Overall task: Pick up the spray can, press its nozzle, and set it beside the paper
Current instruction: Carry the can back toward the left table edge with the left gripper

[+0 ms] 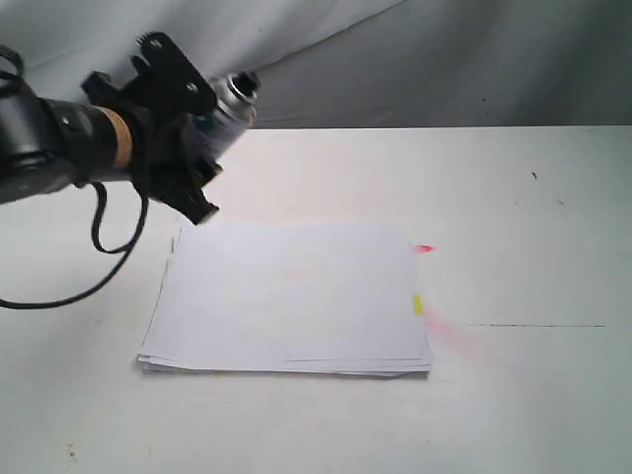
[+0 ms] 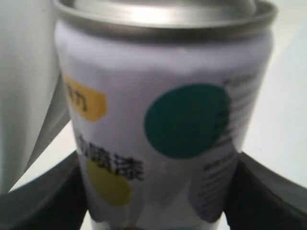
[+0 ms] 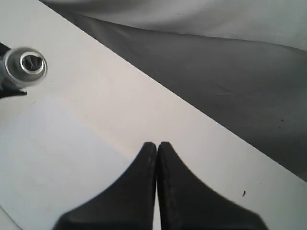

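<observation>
Exterior view shows your left gripper (image 1: 200, 138) pinching the small white-labelled, silver-topped spray can (image 1: 229, 104) aloft and tilted, just beyond the far left corner of the flat white paper stack (image 1: 296, 296). Your right gripper (image 3: 157, 149) hangs apart from it, jaws pressed together. Push off-centre on the narrow black nozzle (image 1: 249, 83) and those tips may skid off, twist the can in its grip, or mist the stack.

The spray can (image 2: 163, 96) bears Chinese characters, apparently "喷漆"; fine print unreadable

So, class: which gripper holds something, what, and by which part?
The left gripper grips the spray can around its labelled body; the right gripper, shut, holds nothing.
</observation>
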Robot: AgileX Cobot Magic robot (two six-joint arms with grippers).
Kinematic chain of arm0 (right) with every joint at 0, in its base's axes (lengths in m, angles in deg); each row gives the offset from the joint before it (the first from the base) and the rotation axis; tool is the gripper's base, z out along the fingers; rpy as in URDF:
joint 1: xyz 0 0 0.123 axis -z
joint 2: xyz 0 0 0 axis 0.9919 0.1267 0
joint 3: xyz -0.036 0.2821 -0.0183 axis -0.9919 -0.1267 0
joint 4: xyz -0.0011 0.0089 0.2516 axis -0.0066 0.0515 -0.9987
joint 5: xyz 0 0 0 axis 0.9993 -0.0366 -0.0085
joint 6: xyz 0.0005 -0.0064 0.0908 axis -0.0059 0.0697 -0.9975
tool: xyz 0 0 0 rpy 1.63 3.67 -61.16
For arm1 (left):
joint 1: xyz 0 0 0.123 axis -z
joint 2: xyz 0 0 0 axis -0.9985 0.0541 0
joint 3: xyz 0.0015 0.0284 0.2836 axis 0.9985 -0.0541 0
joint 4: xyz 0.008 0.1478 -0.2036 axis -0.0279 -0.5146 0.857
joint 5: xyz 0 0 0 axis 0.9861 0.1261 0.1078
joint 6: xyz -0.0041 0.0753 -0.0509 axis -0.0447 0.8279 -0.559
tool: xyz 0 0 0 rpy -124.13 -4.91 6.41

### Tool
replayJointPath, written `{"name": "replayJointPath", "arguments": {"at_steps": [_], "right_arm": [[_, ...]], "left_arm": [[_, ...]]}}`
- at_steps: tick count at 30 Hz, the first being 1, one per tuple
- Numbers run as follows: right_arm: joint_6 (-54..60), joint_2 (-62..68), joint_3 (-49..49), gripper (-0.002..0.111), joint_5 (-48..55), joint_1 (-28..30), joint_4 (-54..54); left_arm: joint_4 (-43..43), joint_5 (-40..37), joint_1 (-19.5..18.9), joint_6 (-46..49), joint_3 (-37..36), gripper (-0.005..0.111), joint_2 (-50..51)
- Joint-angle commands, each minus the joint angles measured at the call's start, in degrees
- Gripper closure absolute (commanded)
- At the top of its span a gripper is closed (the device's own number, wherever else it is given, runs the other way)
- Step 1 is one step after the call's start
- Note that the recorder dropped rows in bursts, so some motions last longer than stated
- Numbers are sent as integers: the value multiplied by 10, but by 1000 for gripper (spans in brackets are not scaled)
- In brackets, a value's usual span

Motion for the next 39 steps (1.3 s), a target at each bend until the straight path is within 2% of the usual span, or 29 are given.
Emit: {"name": "replayJointPath", "arguments": {"at_steps": [1, 5, 9, 15, 18, 23, 30, 34, 39], "right_arm": [[-65, -108, -93, 108, -31, 1, 60], [-96, -227, -226, 108, -101, 1, 74], [-105, -293, -338, 108, -147, 1, 66], [-95, -323, -492, 108, -316, 1, -43], [-61, -323, -554, 108, -393, 1, -93], [-56, -323, -629, 108, -494, 0, -100], [-44, -323, -645, 108, -500, 0, -100], [-44, -323, -645, 108, -502, 0, -100], [-44, -323, -645, 108, -504, 0, -100]], "left_arm": [[82, 11, -37, -7, 7, 107, -94], [165, -48, -68, -7, 5, 107, -187], [223, -66, -106, -11, -15, 107, -263], [296, -66, -158, -11, -86, 107, -343], [306, -58, -188, -11, -133, 107, -369], [306, 37, -233, -30, -233, 107, -385], [306, 208, -278, -36, -356, 107, -384], [306, 255, -294, -36, -393, 107, -382], [307, 297, -295, -38, -400, 107, -336]]}}
